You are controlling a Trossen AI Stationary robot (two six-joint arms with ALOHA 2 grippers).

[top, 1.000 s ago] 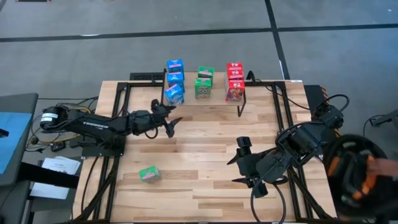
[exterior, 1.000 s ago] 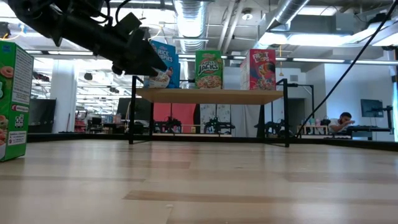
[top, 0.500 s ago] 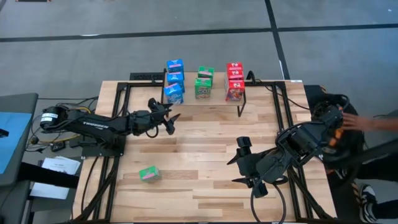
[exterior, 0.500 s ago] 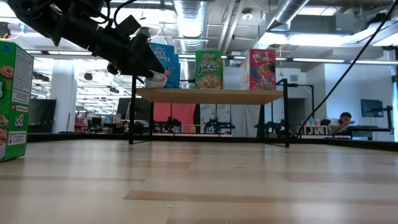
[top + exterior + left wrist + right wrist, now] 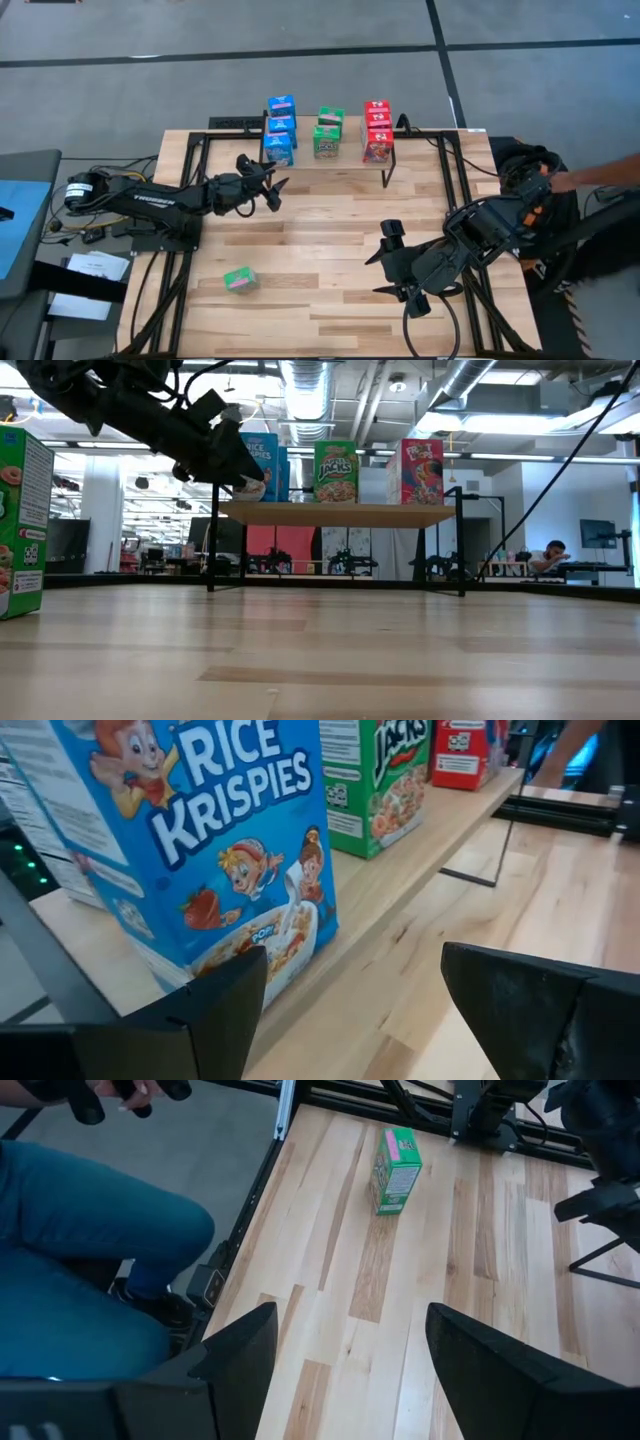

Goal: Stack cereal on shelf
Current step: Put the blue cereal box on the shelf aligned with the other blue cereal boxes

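Note:
Cereal boxes stand on the shelf at the far side: blue, green and red. My left gripper is open, level with the shelf board just in front of the nearest blue box. That box stands upright on its base, close to the shelf's near edge. One more green box stands on the table at the near left. My right gripper hangs open above the table's near right part, with nothing between its fingers. My left gripper: one finger stands in front of the blue box's near lower corner. I cannot tell whether it touches the box. The other finger stands clear, to the side over the table.
A person is at the table's right edge, with an arm reaching in; another's legs in jeans are at the near edge. Black shelf legs and frame rails run along the table's edges. Bare planks lie between the shelf and the loose green box.
My left gripper has swung a little toward the table's far edge and turned about, still open. The nearest blue box now stands squarer with the blue boxes behind it. The person's arm has come in at the right.

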